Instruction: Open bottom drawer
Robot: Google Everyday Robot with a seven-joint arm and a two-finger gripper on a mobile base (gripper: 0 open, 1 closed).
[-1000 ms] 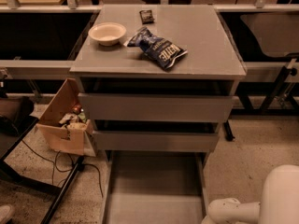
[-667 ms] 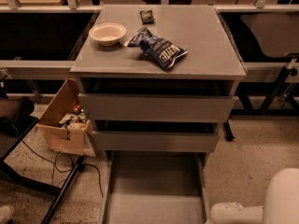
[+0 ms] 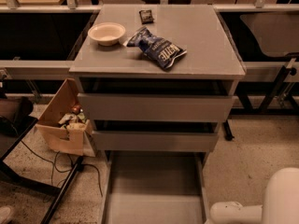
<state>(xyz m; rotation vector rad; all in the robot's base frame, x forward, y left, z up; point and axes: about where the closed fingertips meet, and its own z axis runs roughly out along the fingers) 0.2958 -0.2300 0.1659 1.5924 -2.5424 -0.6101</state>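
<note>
Comparing against a second ago, we see almost no change. The bottom drawer (image 3: 154,181) stays pulled out from under the cabinet (image 3: 210,64), its shallow grey interior open to the camera and as far out as it was. The two taller drawer fronts (image 3: 156,107) above it haven't moved. The white arm (image 3: 282,195) in the bottom-right corner only sits a touch lower in frame than before.

The gripper (image 3: 219,214) is out of frame. We can't tell whether it touches the wall, because the frame edge cuts it off, but it's opening.

Our read is that the task is effectively done. The drawer is open and the arm isn't pulling it any further.

Limits on what we can confirm:
- The drawer's flat front runs off the bottom edge, so we can't confirm full extension.
- The lower interior reads lighter, and we can't tell whether that is the floor or the front panel's inner face.
- The dark gaps above the two upper fronts show nothing of their contents.
- Most of the arm is out of frame.

The bowl (image 3: 106,33), chip bag (image 3: 156,48) and small dark packet (image 3: 146,16) on top are undisturbed, and so is the cardboard box (image 3: 65,125) on the floor to the left.
</note>
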